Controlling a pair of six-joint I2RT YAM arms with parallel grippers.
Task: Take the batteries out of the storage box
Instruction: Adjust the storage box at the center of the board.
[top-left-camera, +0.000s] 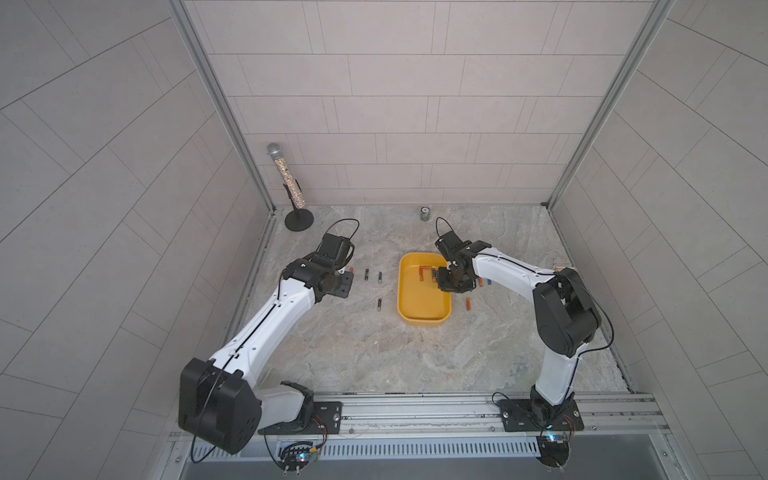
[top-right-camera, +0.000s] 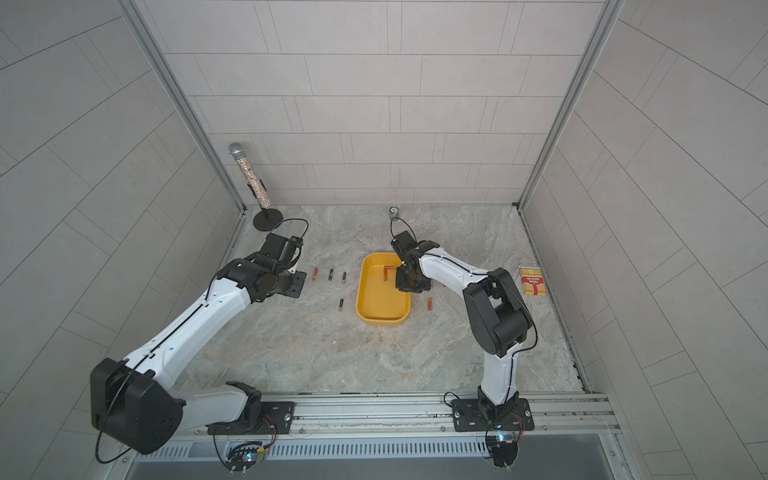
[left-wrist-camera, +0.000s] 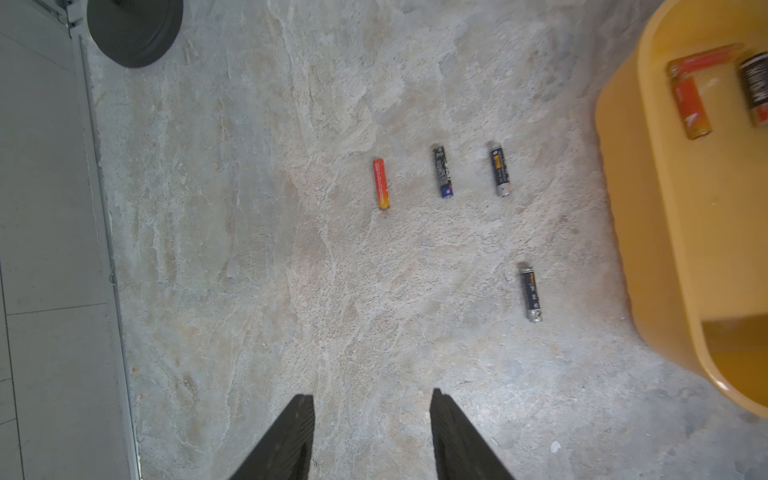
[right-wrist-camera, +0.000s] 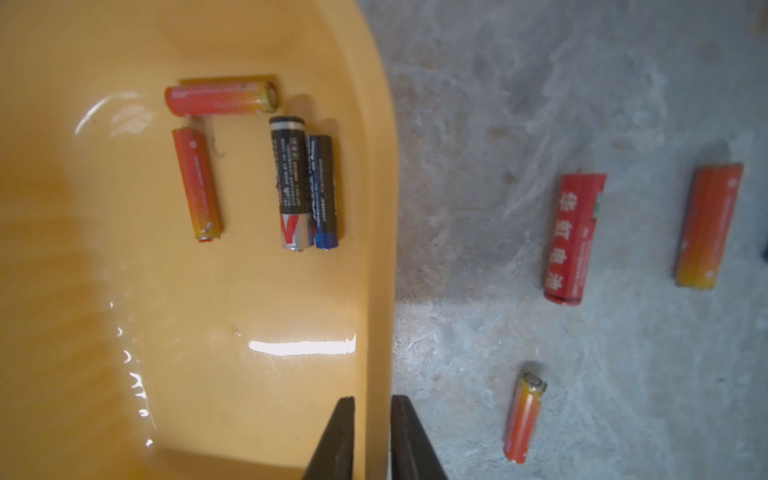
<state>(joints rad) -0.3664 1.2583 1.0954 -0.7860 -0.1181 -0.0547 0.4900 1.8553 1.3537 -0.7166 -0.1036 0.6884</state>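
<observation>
Above the tabletop (top-left-camera: 374, 357), the left end effector (left-wrist-camera: 370, 395) hangs half-wide, empty, left of the shallow yellow plastic storage box (top-left-camera: 419, 321); the right end effector (right-wrist-camera: 372, 399), narrowly parted, over its right rim. Four cylindrical batteries (right-wrist-camera: 291, 183) lie inside, far end.

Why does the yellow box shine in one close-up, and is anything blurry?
Right wrist view: a white glare streak sits on the storage box floor. Left wrist view: the black battery at the frame edge is smeared; the orange battery on the table is sharp. Both top views: soft, even light, faint shadows.
</observation>
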